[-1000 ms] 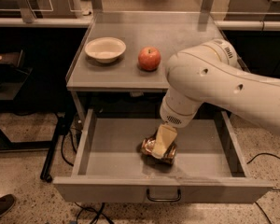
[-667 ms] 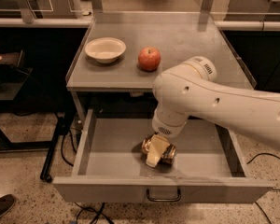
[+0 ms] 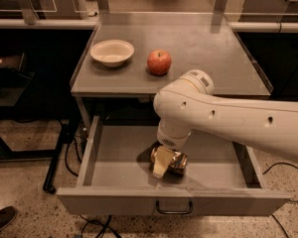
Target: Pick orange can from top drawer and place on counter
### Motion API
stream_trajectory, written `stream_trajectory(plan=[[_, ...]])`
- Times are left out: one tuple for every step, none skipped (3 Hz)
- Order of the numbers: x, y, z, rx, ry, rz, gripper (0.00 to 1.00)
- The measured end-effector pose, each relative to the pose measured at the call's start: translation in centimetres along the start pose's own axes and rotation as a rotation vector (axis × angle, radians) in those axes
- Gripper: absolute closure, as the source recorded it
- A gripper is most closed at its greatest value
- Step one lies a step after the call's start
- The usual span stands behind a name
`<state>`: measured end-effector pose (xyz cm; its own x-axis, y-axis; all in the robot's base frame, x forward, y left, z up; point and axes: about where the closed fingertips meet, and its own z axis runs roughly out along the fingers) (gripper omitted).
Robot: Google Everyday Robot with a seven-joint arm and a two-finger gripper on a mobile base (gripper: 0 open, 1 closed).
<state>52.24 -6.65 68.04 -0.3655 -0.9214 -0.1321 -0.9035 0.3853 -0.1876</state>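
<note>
One orange can (image 3: 178,163) in open top drawer (image 3: 120,158), fingers (image 3: 160,163) at it

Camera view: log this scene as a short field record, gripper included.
gripper: down inside the top drawer, at the orange can
orange can: on the drawer floor, near the front, about mid-width
top drawer: pulled open
counter: holds a white bowl and a red apple, side by side, apart
task status: can not yet on the counter
</note>
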Motion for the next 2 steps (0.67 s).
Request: stream_trajectory(plan=[[0.3,-0.3,1.9,-0.005,0.021,0.014,0.0],[0.8,-0.5,3.7,-0.014,0.04,0.033,0.0]])
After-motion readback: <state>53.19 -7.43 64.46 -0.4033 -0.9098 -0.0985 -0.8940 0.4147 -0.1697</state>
